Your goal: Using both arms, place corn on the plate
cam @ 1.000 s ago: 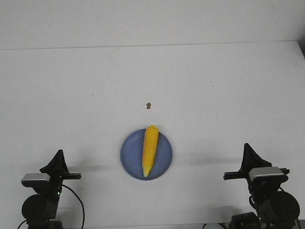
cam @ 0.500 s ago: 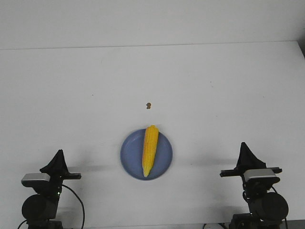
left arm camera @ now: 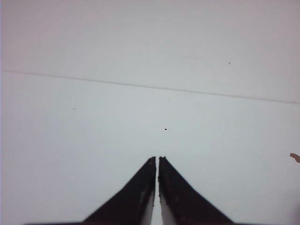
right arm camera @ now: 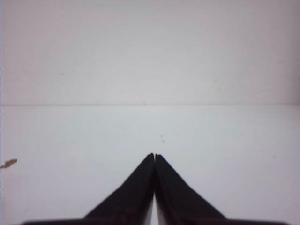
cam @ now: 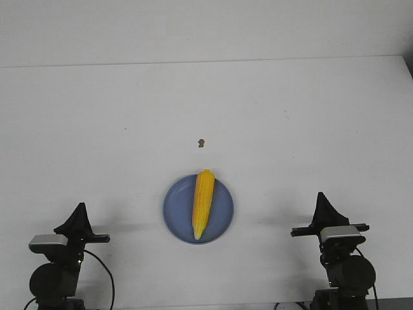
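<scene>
Corn [cam: 202,203] lies on the plate [cam: 222,219], both hands, left hand [cam: 79,210] and right hand [cam: 321,199], pinched closed holding nothing, well apart from it; just park clear, don't nudge plate.

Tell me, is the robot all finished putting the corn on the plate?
Pretty much done. The corn lies on the blue plate, its thick end poking just over the far rim. Nothing is in hand: the left gripper and right gripper are shut, empty and parked at the table's near corners. Nothing looks left to do.
</scene>
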Controlling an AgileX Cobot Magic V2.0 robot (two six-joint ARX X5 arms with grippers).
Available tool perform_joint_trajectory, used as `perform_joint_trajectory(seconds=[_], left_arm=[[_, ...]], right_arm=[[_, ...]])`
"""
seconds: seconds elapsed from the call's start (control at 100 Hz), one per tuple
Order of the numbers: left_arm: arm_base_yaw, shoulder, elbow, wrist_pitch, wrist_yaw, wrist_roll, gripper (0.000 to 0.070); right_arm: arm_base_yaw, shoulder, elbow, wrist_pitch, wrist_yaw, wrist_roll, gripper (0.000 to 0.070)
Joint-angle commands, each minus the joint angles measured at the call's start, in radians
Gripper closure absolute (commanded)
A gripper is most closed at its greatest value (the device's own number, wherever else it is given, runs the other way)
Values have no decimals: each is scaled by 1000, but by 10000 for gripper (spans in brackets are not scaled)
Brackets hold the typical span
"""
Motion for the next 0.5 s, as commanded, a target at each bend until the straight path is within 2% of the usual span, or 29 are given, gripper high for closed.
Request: perform_joint_trajectory(seconds=[0.0, 0.21, 0.49], left_arm=[[1, -1, -19, 10, -1, -3, 688], [1, -1, -19, 10, -1, -3, 688], [1, -1, -19, 10, -1, -3, 688]], right_arm=[[-1, 0, -8, 21, -2, 20, 699], [-1, 0, -51, 103, -3, 19, 699], [-1, 0, -52, 101, -2, 19, 699]])
